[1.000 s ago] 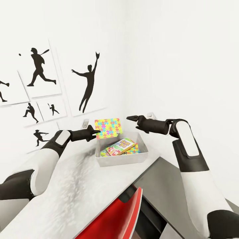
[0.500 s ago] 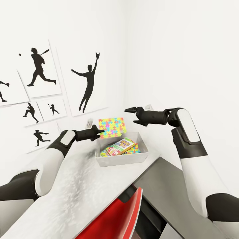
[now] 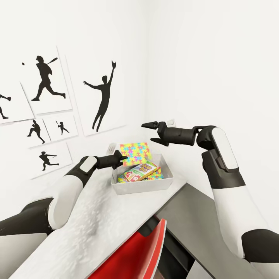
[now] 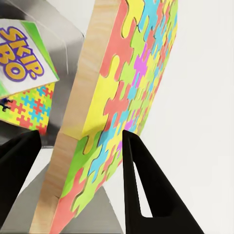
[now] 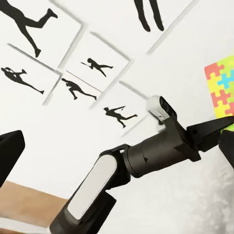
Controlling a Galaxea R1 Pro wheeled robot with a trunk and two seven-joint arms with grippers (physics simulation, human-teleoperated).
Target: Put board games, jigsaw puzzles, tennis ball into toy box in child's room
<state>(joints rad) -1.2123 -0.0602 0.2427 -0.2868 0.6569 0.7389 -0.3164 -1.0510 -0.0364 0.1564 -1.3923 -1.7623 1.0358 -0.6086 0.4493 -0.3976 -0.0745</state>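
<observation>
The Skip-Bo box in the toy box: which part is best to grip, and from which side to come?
Probably its raised end, from above. The Skip-Bo box lies tilted on a jigsaw puzzle inside the toy box, whose walls block the sides. Fingers could span its narrow width there.

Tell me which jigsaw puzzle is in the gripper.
The upright jigsaw puzzle over the toy box, clamped by the left gripper; the other lies under Skip-Bo.

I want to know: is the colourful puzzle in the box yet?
Not yet. The left gripper holds the jigsaw puzzle tilted just above the toy box.
</observation>
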